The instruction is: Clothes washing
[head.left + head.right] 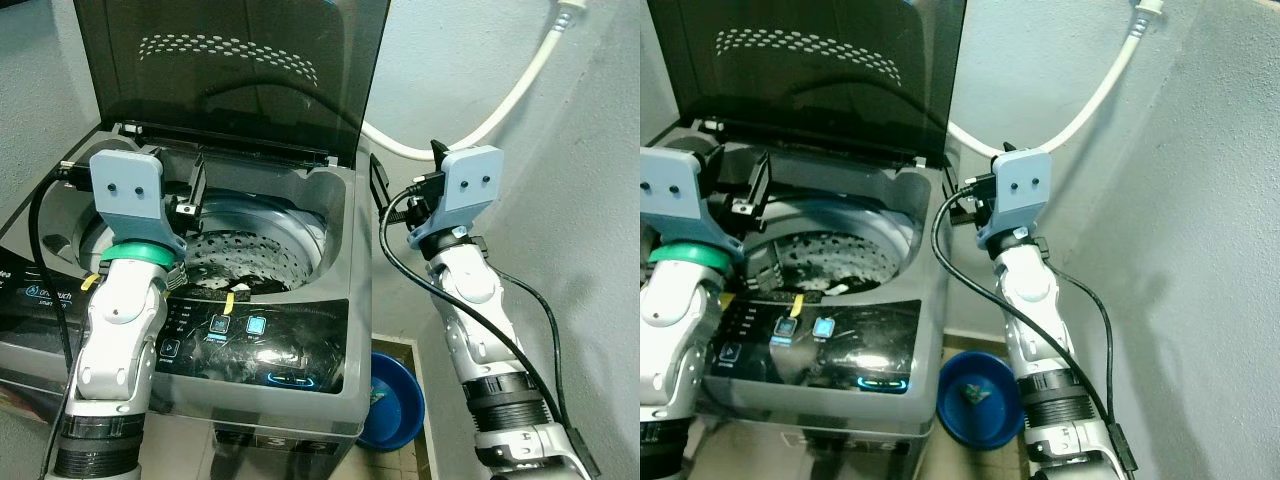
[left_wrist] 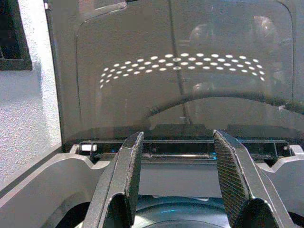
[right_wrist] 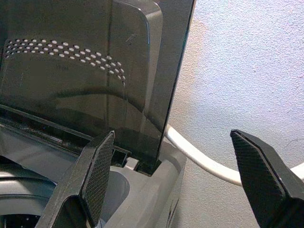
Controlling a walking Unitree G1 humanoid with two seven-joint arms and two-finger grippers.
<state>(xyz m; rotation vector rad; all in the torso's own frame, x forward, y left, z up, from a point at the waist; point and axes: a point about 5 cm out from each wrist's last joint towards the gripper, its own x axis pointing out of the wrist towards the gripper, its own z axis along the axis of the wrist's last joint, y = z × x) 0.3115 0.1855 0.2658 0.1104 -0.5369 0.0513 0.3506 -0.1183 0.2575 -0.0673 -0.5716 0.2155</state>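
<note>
lid [image 1: 230, 70] top cut off, drum [image 1: 245, 260] depths dark and unclear

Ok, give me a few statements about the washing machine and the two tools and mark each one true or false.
1. The dark tinted lid of the grey top-loading washing machine stands open. True.
2. The left tool grips a garment. False: its fingers are apart and hold nothing.
3. A blue plastic basin sits on the floor beside the machine. True.
4. The right tool is shut. False: it is wide open, near the lid's edge.
5. The white hose lies inside the drum. False: it runs along the wall.
</note>
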